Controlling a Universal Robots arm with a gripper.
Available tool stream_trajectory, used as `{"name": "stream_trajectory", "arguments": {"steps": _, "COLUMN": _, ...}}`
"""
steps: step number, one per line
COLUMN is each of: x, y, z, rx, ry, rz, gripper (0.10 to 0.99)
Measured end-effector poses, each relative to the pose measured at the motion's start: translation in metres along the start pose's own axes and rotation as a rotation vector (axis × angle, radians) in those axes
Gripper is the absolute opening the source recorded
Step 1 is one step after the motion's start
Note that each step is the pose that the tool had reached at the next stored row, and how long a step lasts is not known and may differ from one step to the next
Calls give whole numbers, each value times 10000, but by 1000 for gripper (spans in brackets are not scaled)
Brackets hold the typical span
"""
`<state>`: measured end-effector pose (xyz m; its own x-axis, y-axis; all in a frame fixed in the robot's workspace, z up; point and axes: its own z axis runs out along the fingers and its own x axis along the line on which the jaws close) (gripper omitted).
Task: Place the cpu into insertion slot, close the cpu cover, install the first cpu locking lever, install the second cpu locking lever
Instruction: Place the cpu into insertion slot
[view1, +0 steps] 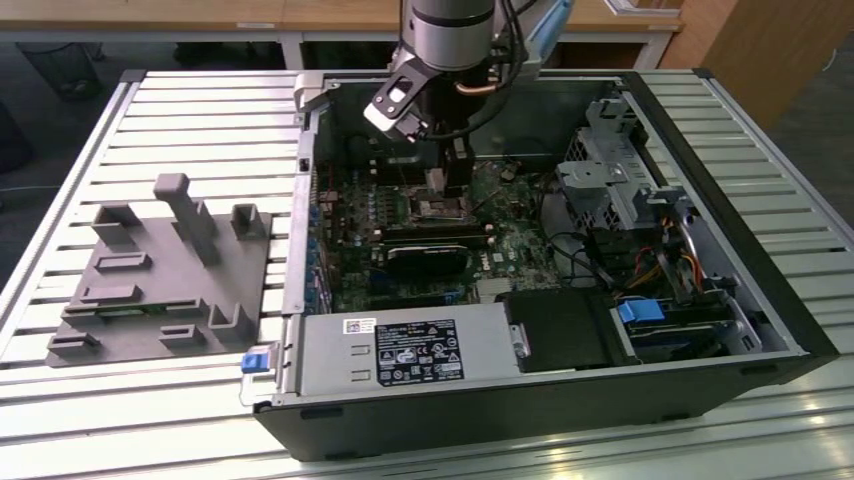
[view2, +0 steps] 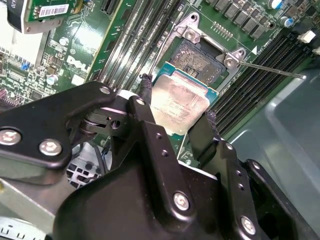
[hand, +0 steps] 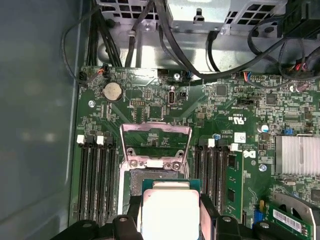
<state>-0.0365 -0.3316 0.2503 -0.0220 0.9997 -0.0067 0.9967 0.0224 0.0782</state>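
- My gripper (view2: 178, 100) is closed down to the width of the cpu (view2: 181, 110). The two black fingers (view2: 146, 97) pinch it by opposite edges, and its silvery top faces both wrist cameras.
- The cpu hangs flat over the near edge of the insertion slot (view2: 200, 56) and covers part of it. I cannot tell whether it touches the slot.
- The cpu cover (hand: 156, 128) stands swung open on the far side of the slot from my fingers, and green board shows through its window.
- A thin locking lever (view2: 272, 70) runs out from one corner of the slot's metal frame, across the neighbouring memory slots (hand: 97, 175).
- The long black memory slots flank the insertion slot on both sides, and a coin cell (hand: 112, 91) sits on the motherboard (view1: 527, 250) beyond the open cover.
- In the exterior view, my arm comes down into the open computer case (view1: 534, 420), with the gripper just at 12 o'clock of the slot.
- In that same view, the power supply (view1: 400, 352) lies at 6 o'clock of the motherboard and the drive cage (view1: 607, 175) at 3 o'clock.
- A grey fixture (view1: 147, 290) rests at 9 o'clock of the case, well apart from my gripper, on the slatted table (view1: 174, 110).
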Motion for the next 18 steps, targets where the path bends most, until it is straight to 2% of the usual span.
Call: {"name": "stream_trajectory", "arguments": {"steps": 18, "x": 1, "y": -8, "z": 86, "rx": 0, "ry": 0, "rz": 2, "gripper": 541}}
